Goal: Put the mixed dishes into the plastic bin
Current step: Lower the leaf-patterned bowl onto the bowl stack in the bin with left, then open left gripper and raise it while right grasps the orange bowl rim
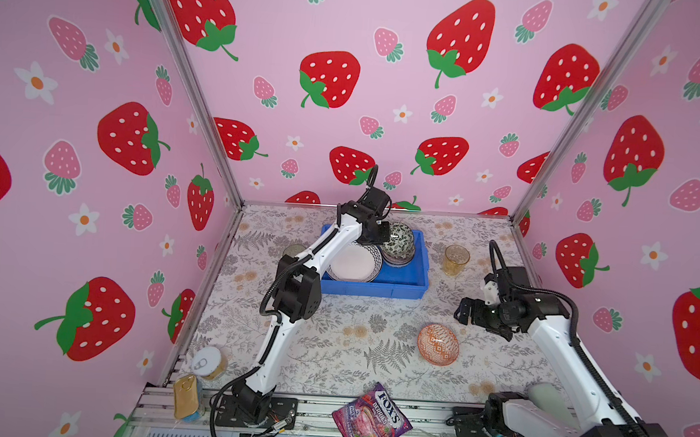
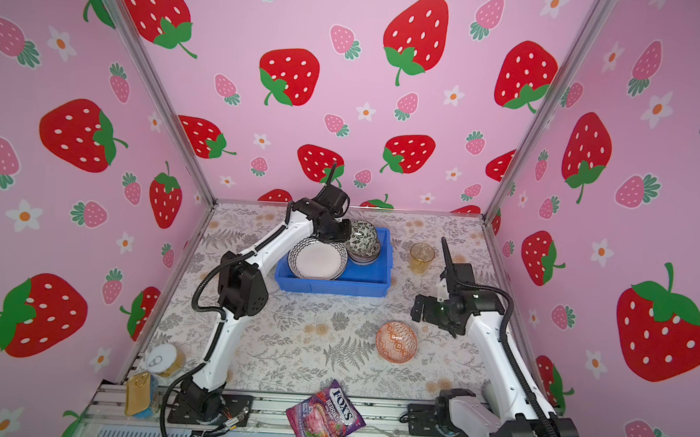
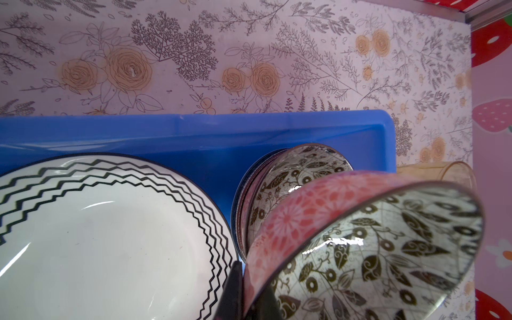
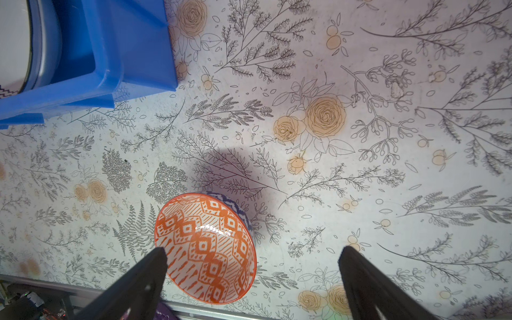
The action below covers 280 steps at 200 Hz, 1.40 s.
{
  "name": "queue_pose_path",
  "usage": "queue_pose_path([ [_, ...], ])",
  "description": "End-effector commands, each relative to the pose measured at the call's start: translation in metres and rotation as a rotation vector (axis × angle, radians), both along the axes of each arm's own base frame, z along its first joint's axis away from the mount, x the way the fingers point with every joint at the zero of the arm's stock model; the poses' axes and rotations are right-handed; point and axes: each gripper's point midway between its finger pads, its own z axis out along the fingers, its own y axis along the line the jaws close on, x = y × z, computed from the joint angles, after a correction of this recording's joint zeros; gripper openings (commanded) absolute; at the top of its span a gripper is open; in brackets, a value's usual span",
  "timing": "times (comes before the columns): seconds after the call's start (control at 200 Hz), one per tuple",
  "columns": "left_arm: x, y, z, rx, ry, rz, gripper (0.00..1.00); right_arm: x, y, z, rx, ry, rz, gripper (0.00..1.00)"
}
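Left gripper (image 3: 243, 291) clamps the leafy bowl (image 3: 360, 249) by its rim, hanging it over the bin (image 3: 194, 130), likely for stacking; right gripper (image 4: 253, 250) gapes, orange bowl (image 4: 205, 246) near one jaw.

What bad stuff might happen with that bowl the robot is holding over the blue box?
1. The left claw pinches the tilted pink bowl only by its rim, so it might slip and crack the lower bowl in the bin, or the plate alongside.
2. The right claw hangs open with the orange bowl off to one side; closing like that might flip it.
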Motion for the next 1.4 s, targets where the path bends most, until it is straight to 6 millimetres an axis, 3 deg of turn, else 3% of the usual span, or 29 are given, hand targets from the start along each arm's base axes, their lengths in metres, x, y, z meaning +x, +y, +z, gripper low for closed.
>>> queue_pose_path([
  [0.0,0.004,-0.01,0.008,-0.055,-0.005,-0.009,0.0,-0.004,-0.002,-0.005,0.0,0.011,0.015,0.99],
  [0.425,0.007,-0.016,0.002,-0.087,0.01,-0.004,0.05,-0.005,-0.005,-0.008,0.003,0.016,0.011,0.99],
  [0.515,0.008,-0.019,0.002,-0.104,0.012,-0.004,0.17,-0.005,-0.005,-0.008,0.004,0.015,0.012,0.99],
  [0.955,0.004,-0.022,0.001,-0.124,0.033,-0.008,0.42,-0.005,-0.005,-0.008,0.015,0.014,0.009,0.99],
  [1.151,0.001,-0.02,0.02,-0.138,0.005,-0.013,0.59,-0.005,0.0,-0.007,0.041,0.014,0.013,0.99],
  [1.396,-0.01,-0.015,0.065,-0.17,-0.052,-0.023,0.81,-0.01,0.009,-0.013,0.098,0.027,0.021,0.95],
])
